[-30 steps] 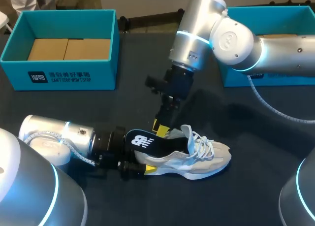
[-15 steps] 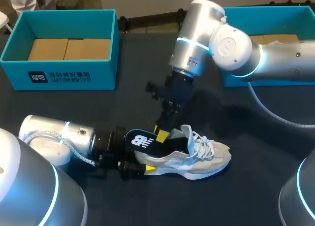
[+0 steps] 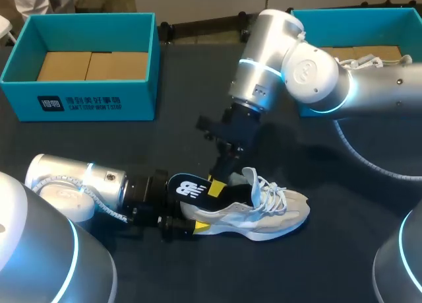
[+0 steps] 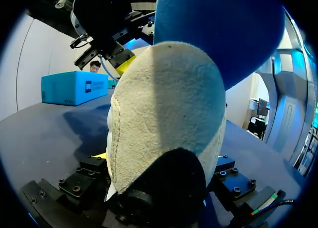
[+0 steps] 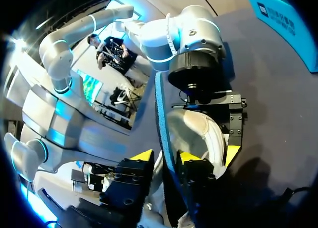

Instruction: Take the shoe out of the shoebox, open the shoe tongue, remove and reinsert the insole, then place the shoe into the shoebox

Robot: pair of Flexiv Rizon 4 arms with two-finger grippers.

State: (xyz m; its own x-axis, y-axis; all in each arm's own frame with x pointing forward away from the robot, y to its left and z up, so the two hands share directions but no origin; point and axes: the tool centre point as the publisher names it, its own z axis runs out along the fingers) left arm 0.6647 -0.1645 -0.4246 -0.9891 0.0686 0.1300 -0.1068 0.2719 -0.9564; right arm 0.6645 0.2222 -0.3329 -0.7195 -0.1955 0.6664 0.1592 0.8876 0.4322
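A white and beige shoe [image 3: 264, 210] stands upright on the dark table. Its blue insole [image 3: 190, 187] sticks up out of the heel opening. My left gripper [image 3: 191, 218] comes in low from the left. It is shut on the shoe's heel [image 4: 164, 114], which fills the left wrist view under the insole [image 4: 218, 29]. My right gripper [image 3: 216, 184] hangs down from above at the insole. In the right wrist view, my right gripper [image 5: 166, 157] stands open, its yellow tips close on either side of the insole's edge [image 5: 161, 114].
An open teal box [image 3: 79, 105] with a cardboard insert stands at the back left. A second teal box [image 3: 369, 14] is at the back right, partly behind my right arm. Bare table lies in front of and to the right of the shoe.
My right gripper's fingers have drawn closer together around the insole, and the right arm has shifted slightly to the right. The left arm, shoe and insole have stayed put.
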